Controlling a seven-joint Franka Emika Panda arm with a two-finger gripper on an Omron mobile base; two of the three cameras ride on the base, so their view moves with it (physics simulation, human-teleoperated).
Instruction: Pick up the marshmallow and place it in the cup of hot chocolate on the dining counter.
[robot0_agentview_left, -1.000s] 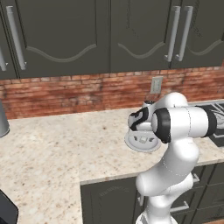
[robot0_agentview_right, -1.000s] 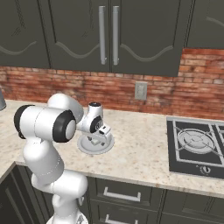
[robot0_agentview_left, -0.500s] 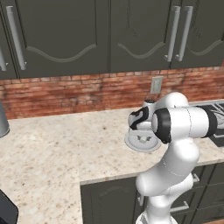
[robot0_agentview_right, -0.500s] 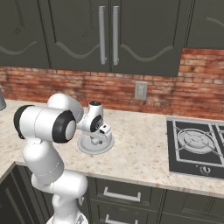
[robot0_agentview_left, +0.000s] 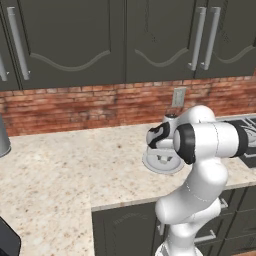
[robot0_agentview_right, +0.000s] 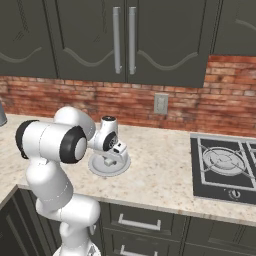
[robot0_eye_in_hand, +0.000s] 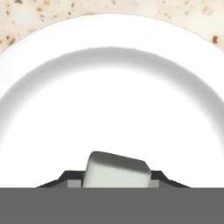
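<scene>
plate (robot0_agentview_right: 109, 165) on counter (robot0_agentview_right: 165, 175), about midway between front edge and wall, below wall cabinets (robot0_agentview_right: 125, 40) | marshmallow (robot0_eye_in_hand: 117, 170) over plate centre, at gripper (robot0_eye_in_hand: 117, 183) | stove (robot0_agentview_right: 225, 167) right of plate, well apart | wall outlet (robot0_agentview_right: 161, 103) behind plate

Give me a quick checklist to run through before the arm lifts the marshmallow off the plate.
1. Marshmallow sits between the jaws: ok, the hand view shows it right at the tips.
2. Jaws closed on it: cannot tell, the tips are mostly hidden.
3. Gripper down over the plate: ok, both base views agree.
4. Plate flat on the beige counter: ok.
5. Room above the plate for the lift: ok.
6. Cup of hot chocolate located: not ok, it is still to be found.
</scene>
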